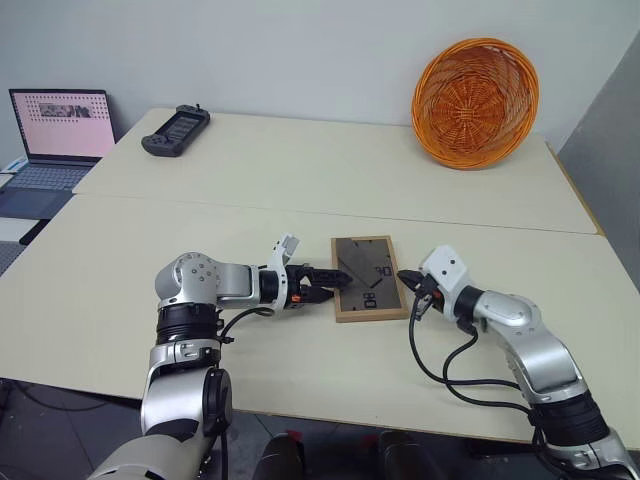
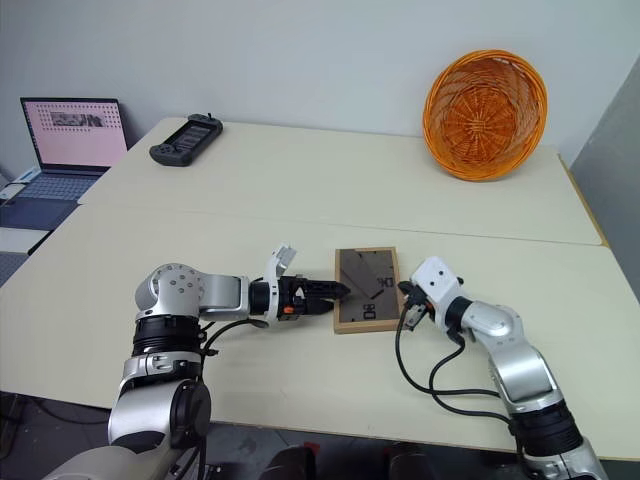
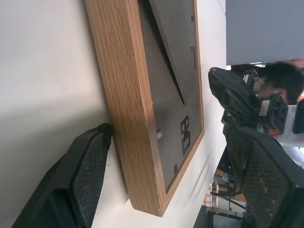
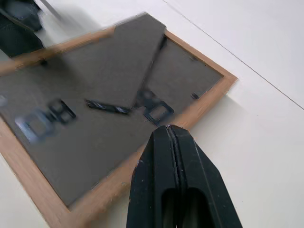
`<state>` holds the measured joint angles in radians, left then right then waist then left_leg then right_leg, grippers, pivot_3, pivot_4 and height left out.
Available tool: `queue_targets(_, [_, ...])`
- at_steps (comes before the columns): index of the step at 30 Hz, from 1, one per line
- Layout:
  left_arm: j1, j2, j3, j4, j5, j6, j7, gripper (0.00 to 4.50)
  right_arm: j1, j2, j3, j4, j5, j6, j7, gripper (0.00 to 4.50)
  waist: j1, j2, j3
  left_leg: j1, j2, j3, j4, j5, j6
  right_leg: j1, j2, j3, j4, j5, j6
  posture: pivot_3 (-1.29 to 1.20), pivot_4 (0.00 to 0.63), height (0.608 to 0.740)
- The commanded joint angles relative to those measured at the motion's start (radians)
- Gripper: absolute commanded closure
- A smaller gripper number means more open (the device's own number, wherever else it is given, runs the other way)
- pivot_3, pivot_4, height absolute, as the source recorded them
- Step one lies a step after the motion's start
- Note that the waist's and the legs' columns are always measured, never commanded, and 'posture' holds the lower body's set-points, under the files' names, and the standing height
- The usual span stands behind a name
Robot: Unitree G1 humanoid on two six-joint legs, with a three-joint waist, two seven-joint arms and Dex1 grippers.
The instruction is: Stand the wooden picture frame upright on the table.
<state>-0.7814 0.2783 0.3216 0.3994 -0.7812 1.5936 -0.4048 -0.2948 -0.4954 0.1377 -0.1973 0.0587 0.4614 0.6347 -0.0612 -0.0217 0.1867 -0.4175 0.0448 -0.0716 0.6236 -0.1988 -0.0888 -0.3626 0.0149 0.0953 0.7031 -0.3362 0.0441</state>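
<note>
wooden picture frame (image 1: 368, 277) face-down, no legible writing

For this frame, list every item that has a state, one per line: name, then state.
wooden picture frame: lying flat on the table, grey back up, not yet standing
fold-out stand: lifted slightly off the back
left end effector: open, fingers straddling the frame's left edge
right end effector: shut, empty, at the frame's right edge
laptop: open, screen lit
orange basket: tipped up against the wall
</note>
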Motion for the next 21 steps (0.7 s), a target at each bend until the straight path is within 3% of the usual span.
queue_targets(1, [-0.013, 0.006, 0.003, 0.021, 0.030, -0.008, 0.003, 0.50, 0.014, -0.017, -0.006, 0.004, -0.009, -0.053, 0.008, 4.50, 0.000, 0.000, 0.000, 0.000, 0.000, 0.000, 0.000, 0.000, 0.000, 0.000, 0.000, 0.000, 0.000, 0.000, 0.000, 0.00, 0.150, 0.740])
queue_targets(9, [-0.027, 0.005, 0.000, 0.045, 0.038, -0.029, -0.003, 0.50, 0.043, 0.003, 0.032, 0.035, -0.024, -0.089, -0.008, 4.50, 0.000, 0.000, 0.000, 0.000, 0.000, 0.000, 0.000, 0.000, 0.000, 0.000, 0.000, 0.000, 0.000, 0.000, 0.000, 0.00, 0.150, 0.740])
queue_targets(21, [-0.021, 0.005, -0.009, 0.036, 0.049, -0.017, -0.020, 0.50, -0.026, 0.121, 0.060, 0.019, -0.028, -0.024, -0.050, 4.50, 0.000, 0.000, 0.000, 0.000, 0.000, 0.000, 0.000, 0.000, 0.000, 0.000, 0.000, 0.000, 0.000, 0.000, 0.000, 0.00, 0.150, 0.740])
